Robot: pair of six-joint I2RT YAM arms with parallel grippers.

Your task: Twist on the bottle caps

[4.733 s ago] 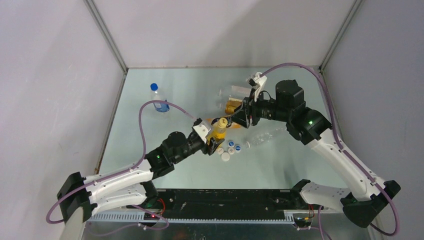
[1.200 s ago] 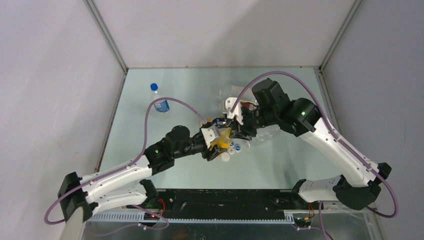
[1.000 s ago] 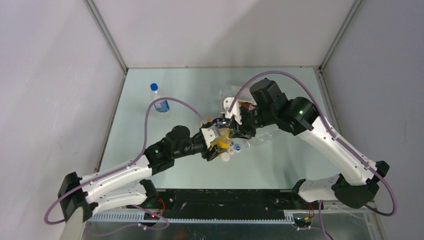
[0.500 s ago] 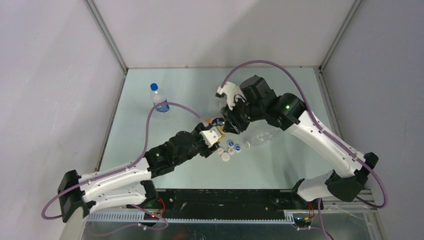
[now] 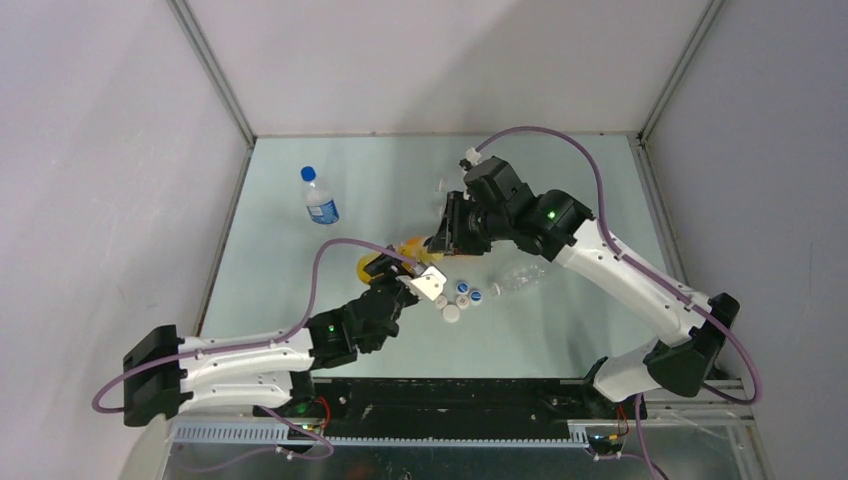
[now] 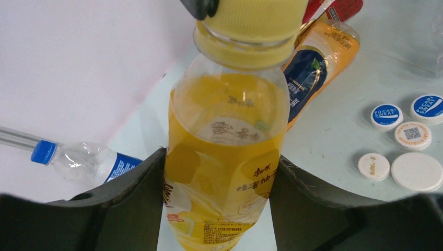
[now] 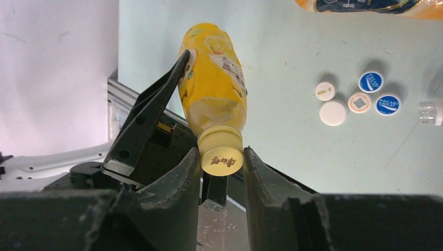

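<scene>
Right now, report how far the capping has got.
Done: the blue-capped bottle stands closed at the far left. In hand: the left gripper holds the yellow bottle while the right gripper is shut on its yellow cap. Left: five loose caps, and a clear bottle lying uncapped beside them.

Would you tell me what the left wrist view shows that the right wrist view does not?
Only the left wrist view shows the clear bottle with a blue cap. Only the right wrist view shows the printed top of the yellow cap, pinched by the right hand, and an uncapped clear bottle neck. Both show the yellow bottle in the left hand, five loose caps and the orange bottle with a dark-blue label.
</scene>
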